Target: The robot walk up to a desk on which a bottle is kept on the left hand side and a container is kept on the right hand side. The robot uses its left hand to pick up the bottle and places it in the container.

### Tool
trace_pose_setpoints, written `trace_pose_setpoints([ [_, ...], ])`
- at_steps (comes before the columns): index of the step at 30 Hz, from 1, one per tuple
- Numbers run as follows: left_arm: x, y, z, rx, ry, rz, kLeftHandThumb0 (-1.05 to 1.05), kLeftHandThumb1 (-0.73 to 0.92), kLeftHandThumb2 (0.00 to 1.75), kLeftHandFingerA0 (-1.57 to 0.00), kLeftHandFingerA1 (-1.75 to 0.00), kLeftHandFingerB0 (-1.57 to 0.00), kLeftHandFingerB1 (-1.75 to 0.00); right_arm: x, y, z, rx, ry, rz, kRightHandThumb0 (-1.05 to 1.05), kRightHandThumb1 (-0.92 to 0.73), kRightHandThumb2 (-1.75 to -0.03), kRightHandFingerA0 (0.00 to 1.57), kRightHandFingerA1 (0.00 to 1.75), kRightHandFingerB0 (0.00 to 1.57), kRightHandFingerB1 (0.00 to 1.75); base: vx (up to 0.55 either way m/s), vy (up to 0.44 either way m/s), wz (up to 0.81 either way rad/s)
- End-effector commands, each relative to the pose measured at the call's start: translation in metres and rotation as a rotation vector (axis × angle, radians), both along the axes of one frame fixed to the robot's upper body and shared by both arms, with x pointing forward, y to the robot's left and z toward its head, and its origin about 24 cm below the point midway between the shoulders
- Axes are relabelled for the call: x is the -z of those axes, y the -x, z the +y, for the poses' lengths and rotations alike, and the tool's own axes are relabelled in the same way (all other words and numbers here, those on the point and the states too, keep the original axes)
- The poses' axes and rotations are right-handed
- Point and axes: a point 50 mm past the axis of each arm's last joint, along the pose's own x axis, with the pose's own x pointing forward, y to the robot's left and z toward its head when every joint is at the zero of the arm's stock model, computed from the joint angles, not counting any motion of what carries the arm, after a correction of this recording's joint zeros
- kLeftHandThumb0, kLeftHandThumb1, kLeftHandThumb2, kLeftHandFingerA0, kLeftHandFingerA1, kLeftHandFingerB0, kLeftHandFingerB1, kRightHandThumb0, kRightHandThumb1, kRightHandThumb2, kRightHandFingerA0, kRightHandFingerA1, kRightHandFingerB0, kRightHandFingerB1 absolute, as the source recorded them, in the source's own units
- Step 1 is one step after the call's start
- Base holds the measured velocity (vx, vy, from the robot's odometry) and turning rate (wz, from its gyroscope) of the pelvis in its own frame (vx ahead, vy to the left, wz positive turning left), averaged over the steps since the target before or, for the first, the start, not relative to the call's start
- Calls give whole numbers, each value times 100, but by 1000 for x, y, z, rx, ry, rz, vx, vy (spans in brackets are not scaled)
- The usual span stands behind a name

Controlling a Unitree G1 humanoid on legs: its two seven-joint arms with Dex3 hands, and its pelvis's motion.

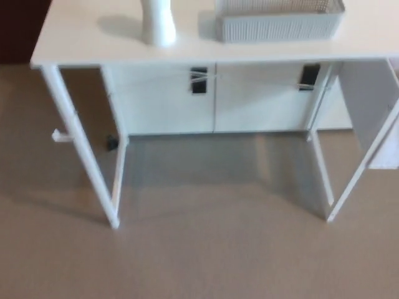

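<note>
A white bottle point(157, 23) stands upright on the left part of the white desk point(81, 37); only its lower body shows, the top is cut off by the picture's upper edge. To its right on the desk sits a pale grey ribbed container point(278, 20) with a mesh rim, also cut off at the top. The two stand apart with a gap between them. Neither of my hands nor any arm shows in the head view.
The desk stands on thin white legs point(81, 149) over a grey-brown floor point(206, 249). Behind it are white cabinets point(212, 96) with black handles. A white panel point(374, 112) hangs at the desk's right end. A small dark object point(111, 144) lies on the floor by the left legs.
</note>
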Motion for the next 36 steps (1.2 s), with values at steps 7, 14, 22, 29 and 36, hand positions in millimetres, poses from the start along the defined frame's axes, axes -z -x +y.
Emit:
trace_pose_setpoints([
  [7, -3, -1, 3, 290, -264, 141, -29, 65, 59, -43, -39, -35, -33, -1, 1, -1, 13, 5, -12, -27, -30, -49, 99, 54, 64, 46, 481, 153, -3],
  [14, -4, -3, 3, 266, -215, 126, -33, 68, 61, -47, -39, -36, -33, -1, -1, -1, 0, 12, -19, -39, -27, -64, 92, 63, 60, 54, 347, -100, 39],
  [22, -4, -8, 6, 271, -206, 126, -33, 66, 61, -49, -39, -36, -33, -2, -4, -1, -4, 21, -21, -44, -26, -61, 94, 60, 61, 51, 283, -118, 9],
  [29, -4, -14, 8, 262, -211, 139, -33, 61, 59, -52, -40, -37, -33, -1, -10, 0, -4, 19, -22, -38, -26, -49, 95, 53, 62, 44, 86, 48, 7],
  [36, -5, -13, 9, 310, -221, 145, -37, 63, 60, -50, -39, -35, -33, -1, -11, -1, -9, 33, -5, -39, -27, -49, 99, 53, 62, 44, 146, 81, 2],
])
